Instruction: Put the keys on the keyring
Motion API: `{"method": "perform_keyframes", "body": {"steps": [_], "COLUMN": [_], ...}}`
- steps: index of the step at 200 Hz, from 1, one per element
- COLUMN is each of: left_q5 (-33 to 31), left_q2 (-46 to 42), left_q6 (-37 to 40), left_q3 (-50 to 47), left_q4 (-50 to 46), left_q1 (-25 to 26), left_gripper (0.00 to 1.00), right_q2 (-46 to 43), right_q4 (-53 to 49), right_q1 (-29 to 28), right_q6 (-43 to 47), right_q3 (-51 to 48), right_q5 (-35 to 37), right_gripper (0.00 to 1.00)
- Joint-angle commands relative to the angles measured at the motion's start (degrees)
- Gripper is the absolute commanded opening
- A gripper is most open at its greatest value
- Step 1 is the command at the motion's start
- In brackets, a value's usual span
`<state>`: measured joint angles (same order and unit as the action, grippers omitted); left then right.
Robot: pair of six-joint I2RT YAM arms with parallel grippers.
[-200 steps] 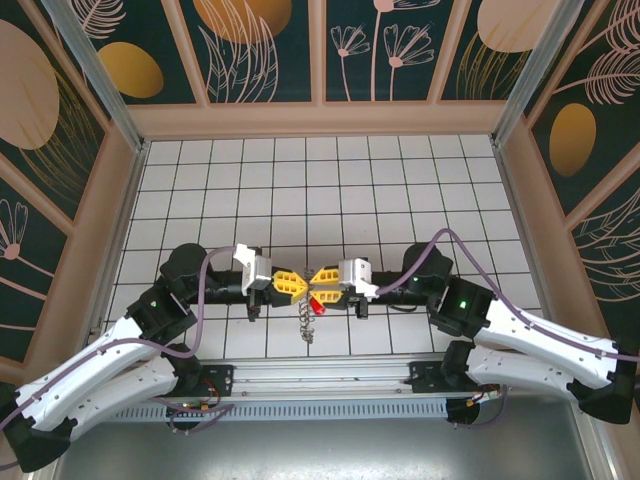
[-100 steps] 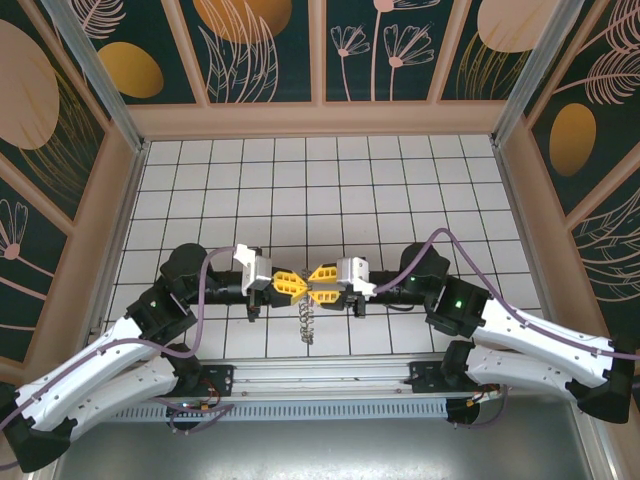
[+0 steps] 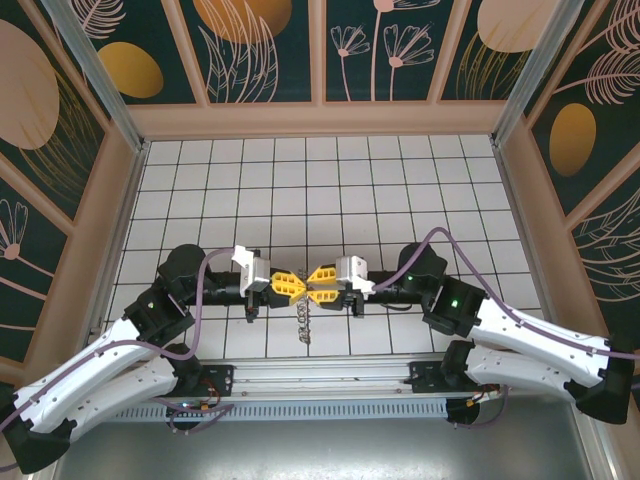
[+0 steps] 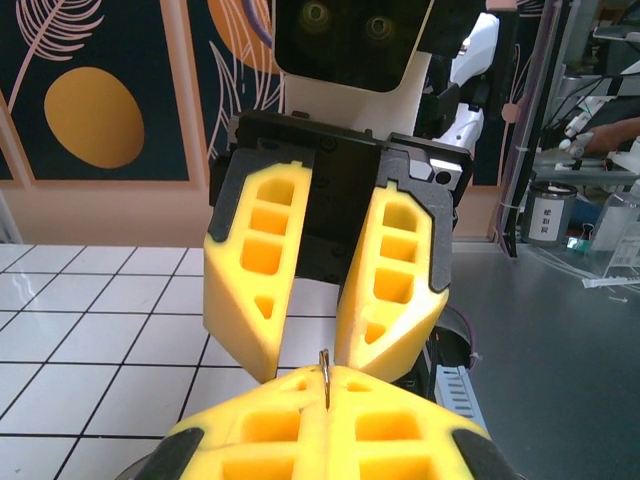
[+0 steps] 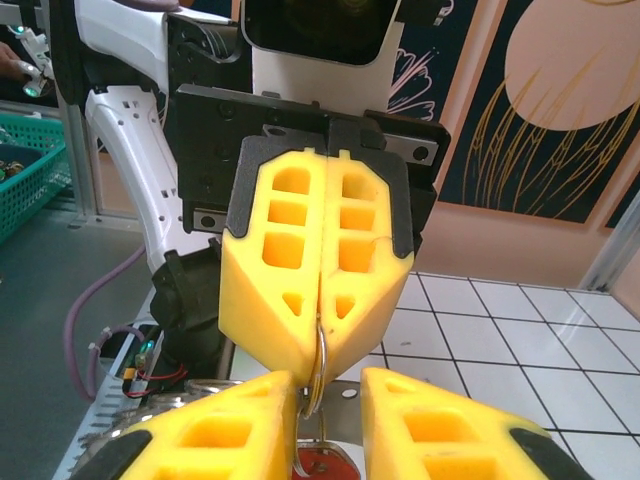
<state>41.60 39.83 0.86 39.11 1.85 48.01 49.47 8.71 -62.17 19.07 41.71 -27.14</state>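
Above white tiles, left claw pinches keyring; right claw, narrowly parted, straddles it.

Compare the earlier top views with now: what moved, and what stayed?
The right gripper edged left, closing on the left gripper. The red key, seen from above below that gripper a second ago, now hangs below its fingers. Unchanged: the left gripper stays shut on the keyring, its chain dangling.

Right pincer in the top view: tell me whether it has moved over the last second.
Yes. Against the tile grid, the right pincer has slid slightly left, closer to the left pincer.
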Motion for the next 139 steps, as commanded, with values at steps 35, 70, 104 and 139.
{"method": "perform_keyframes", "body": {"steps": [35,70,104,139], "left_q5": [1.91,0.86,-3.27,-6.98], "left_q2": [-0.79,-0.31,2.17,5.78], "left_q6": [0.91,1.73,5.43,8.07], "left_q3": [1.75,2.99,7.24,10.95], "left_q4": [2.92,-0.04,-10.62,-18.24], "left_q1": [0.23,0.21,0.2,0.19], "left_gripper": [0.0,0.0,0.06,0.08], "right_q2": [1.74,3.12,4.62,8.8], "right_q4": [0.72,-2.28,-8.13,-14.44], "right_q1": [1.07,1.35,1.39,1.35], "right_q6": [-0.5,0.71,4.7,8.18], "right_q3": [1.43,3.04,6.59,11.61], "right_q5": [-1.6,1.42,7.22,10.14], "right_gripper": [0.08,0.0,0.0,0.0]}}
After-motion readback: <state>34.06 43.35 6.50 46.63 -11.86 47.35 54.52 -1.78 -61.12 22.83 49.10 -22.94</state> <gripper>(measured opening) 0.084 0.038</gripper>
